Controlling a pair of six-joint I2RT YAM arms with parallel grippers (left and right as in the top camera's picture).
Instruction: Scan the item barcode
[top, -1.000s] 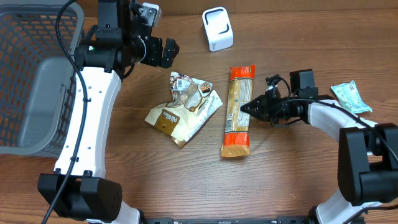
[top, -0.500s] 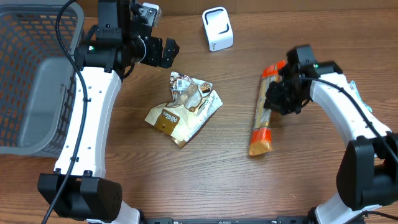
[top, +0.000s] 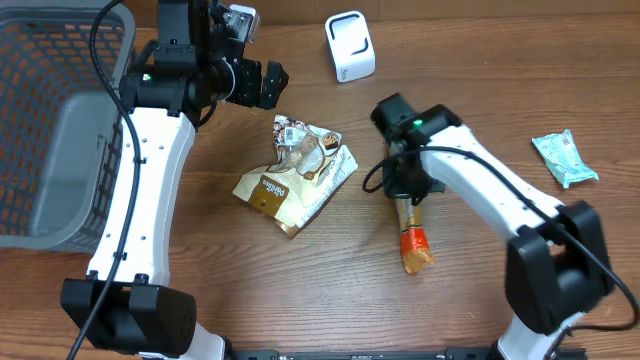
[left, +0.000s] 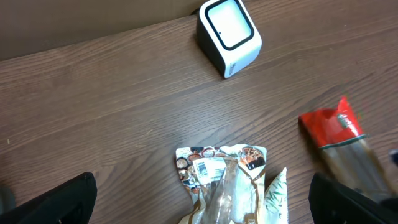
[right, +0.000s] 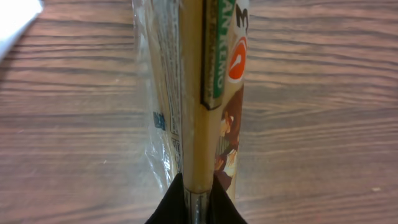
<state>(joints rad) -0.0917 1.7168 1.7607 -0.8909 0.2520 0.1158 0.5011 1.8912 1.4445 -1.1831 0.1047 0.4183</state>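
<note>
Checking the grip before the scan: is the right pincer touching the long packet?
Touching. The right wrist view shows the right pincer clamped on the narrow edge of the long packet, with no gap.

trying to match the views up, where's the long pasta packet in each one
overhead: pasta packet centre right, partly under the right arm, orange end lowest in the picture.
left wrist: right edge, red end up-left.
right wrist: fills the middle, pinched by the right gripper.
shared landmark: white scanner, top centre in overhead and left wrist.
</note>
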